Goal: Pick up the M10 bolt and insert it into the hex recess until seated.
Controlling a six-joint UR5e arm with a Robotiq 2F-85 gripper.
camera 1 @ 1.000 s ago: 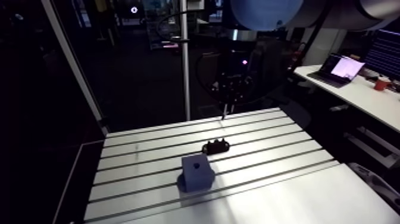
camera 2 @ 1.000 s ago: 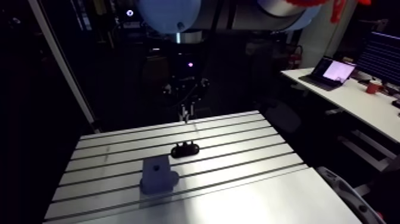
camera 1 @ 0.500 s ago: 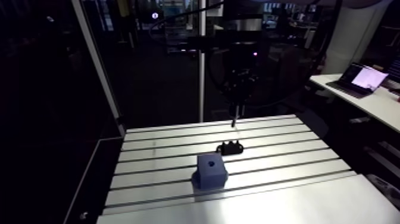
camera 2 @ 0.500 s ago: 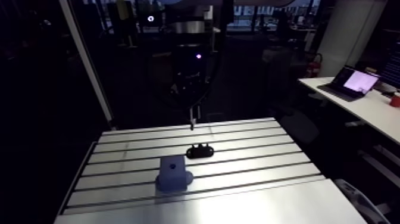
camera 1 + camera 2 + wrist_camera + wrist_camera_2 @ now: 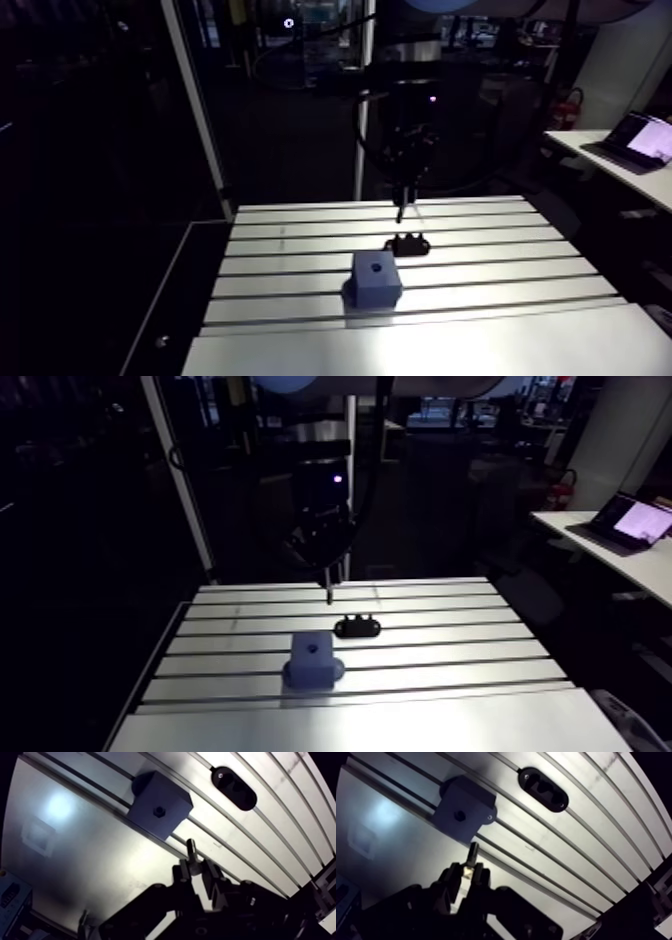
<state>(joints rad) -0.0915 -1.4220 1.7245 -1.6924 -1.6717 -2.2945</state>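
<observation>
Starting at the left edge of the slotted table (image 5: 290,262), the arm view shows a pale frame post (image 5: 195,110) leaning up from the far left corner, with dark floor beyond that edge. From there a broad run of open slots reaches across to the blue block (image 5: 376,279). The block sits on the nearer slots at about mid-width, square to them. Its hex recess (image 5: 373,267) faces up as a small dark spot on the top face.

Just behind the block and slightly to the right, the black oval holder (image 5: 408,243) lies flat on the table, with a strip of aluminium between the two. The gripper (image 5: 403,200) hangs high over the nearer part of the table in front of the holder, close to the block. The M10 bolt (image 5: 401,212) points down from it, off the surface.

Right of the holder the slots run on to the right edge, and a smooth unslotted strip (image 5: 420,345) lines the near edge.

In the wrist view the fingers (image 5: 184,871) stand narrow, clamped on the bolt's head end, and the shank juts out past the fingertips. The block lies ahead of the bolt's tip and off to one side, not under it. The holder lies farther ahead, on the other side.
</observation>
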